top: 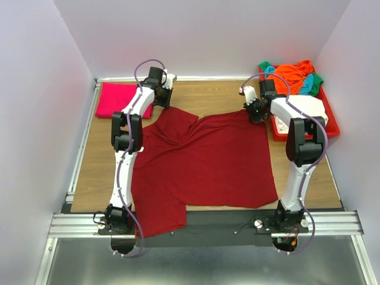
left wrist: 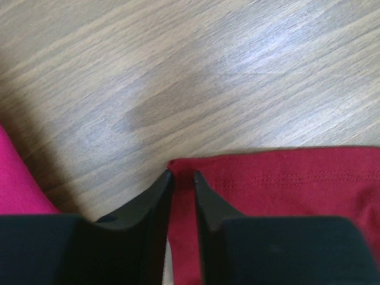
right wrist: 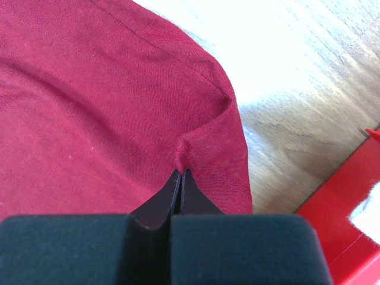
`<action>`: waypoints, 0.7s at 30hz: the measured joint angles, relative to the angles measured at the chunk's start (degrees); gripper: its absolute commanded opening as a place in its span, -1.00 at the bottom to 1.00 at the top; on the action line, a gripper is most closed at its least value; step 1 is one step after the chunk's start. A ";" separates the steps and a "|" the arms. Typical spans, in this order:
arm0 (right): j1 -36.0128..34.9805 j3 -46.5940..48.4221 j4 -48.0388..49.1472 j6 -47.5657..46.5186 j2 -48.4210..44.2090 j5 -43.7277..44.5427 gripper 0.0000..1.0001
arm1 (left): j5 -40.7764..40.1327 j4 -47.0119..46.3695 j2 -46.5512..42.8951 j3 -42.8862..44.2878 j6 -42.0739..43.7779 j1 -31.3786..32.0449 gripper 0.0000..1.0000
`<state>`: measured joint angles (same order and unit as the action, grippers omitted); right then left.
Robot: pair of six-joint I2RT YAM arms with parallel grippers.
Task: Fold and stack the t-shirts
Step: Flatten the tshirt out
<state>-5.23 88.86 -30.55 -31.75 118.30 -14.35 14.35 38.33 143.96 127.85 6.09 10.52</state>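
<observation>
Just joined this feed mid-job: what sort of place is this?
Probably a lab test cell, not a home: plain white walls box in a wood table, with an aluminium rail along its near edge.

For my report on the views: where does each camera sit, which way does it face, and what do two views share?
Top external: above, behind the arms, looking down at table and maroon t-shirt; both arms show.
Left wrist: on the arm, facing down at table and the shirt's corner; left gripper slightly open.
Right wrist: likewise, facing down; right gripper pinches the shirt.
Shared: both wrist views show that shirt.
</observation>
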 measured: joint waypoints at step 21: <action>0.07 0.02 0.00 0.00 0.00 -0.31 -0.99 | -4.02 -6.03 -12.02 -15.56 -1.55 0.48 -1.00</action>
<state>-5.17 88.88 -30.55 -31.75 118.30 -14.66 10.33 32.29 131.94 112.29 4.54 11.00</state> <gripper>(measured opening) 0.011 0.007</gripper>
